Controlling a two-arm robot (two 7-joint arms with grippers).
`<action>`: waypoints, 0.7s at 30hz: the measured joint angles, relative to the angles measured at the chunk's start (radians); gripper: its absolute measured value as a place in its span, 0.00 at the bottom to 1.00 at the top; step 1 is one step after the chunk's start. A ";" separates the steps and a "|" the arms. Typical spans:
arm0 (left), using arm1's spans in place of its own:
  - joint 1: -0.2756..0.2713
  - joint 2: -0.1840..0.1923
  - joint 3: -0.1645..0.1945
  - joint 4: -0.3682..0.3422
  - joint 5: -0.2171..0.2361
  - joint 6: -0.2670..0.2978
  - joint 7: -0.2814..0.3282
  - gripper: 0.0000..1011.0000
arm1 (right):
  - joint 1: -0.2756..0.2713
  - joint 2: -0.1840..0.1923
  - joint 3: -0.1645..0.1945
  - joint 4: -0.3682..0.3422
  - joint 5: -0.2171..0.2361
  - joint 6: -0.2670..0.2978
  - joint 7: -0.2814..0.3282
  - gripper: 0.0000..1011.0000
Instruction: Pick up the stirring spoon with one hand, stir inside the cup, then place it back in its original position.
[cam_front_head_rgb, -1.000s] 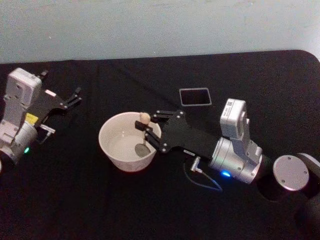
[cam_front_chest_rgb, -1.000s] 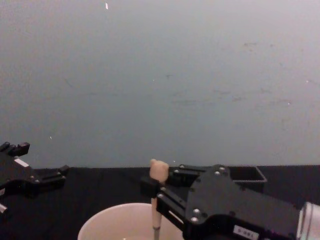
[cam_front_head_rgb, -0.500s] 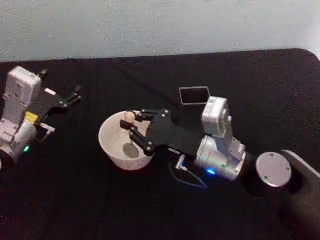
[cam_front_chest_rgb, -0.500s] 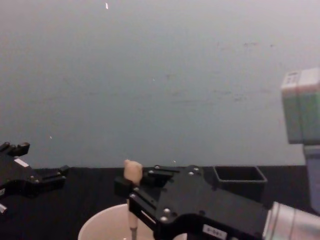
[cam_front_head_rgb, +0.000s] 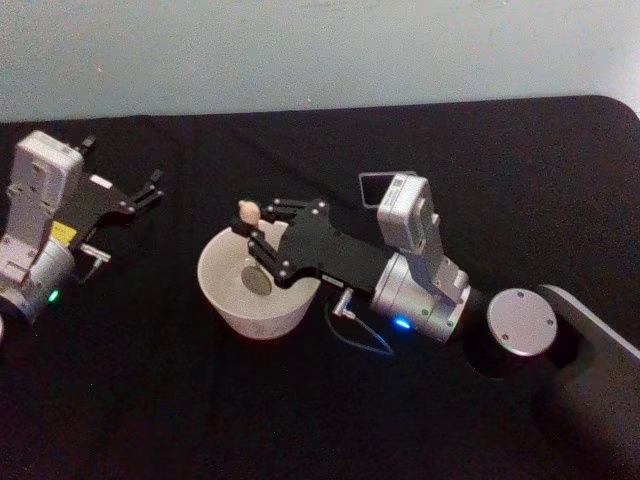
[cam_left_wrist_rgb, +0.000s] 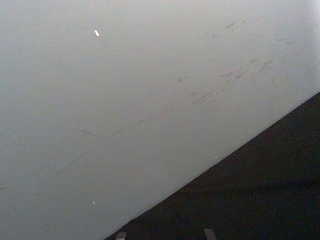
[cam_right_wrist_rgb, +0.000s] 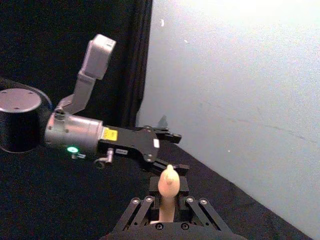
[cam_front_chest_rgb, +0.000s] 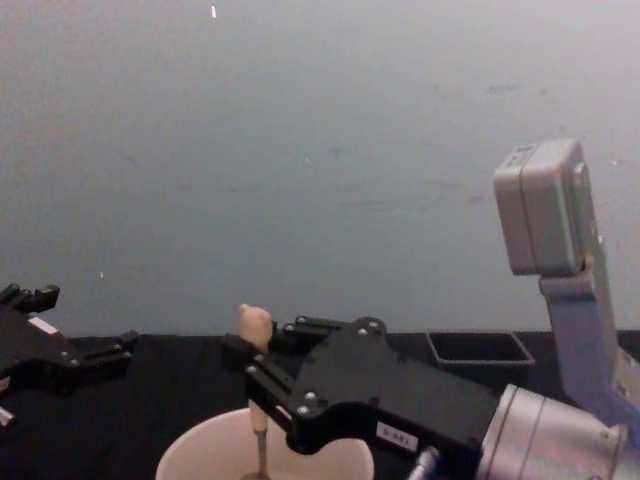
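Evidently the right jaws were closed on the stirring spoon (cam_front_head_rgb: 247, 214) by its tan handle, keeping it upright so that its metal bowl hung below them inside the cup (cam_front_head_rgb: 215, 300), ready for stirring. The dark grey holder (cam_front_head_rgb: 371, 190) stood behind them beside the wrist, and the left jaws rested open, well apart over the desk (cam_front_head_rgb: 200, 400).

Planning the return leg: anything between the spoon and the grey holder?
Nothing visible. The right gripper holds the stirring spoon in the cup. The holder sits farther back, to the right, across bare table, partly hidden by that arm's wrist camera. The left gripper is parked far left.
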 joint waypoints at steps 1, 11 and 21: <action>0.000 0.000 0.000 0.000 0.000 0.000 0.000 0.99 | 0.002 -0.002 0.001 0.003 -0.001 -0.001 -0.003 0.20; 0.000 0.000 0.000 0.000 0.000 0.000 0.000 0.99 | 0.009 -0.002 0.026 0.025 -0.015 -0.003 -0.020 0.20; 0.000 0.000 0.000 0.000 0.000 0.000 0.000 0.99 | -0.022 0.024 0.045 -0.010 -0.005 0.010 -0.017 0.20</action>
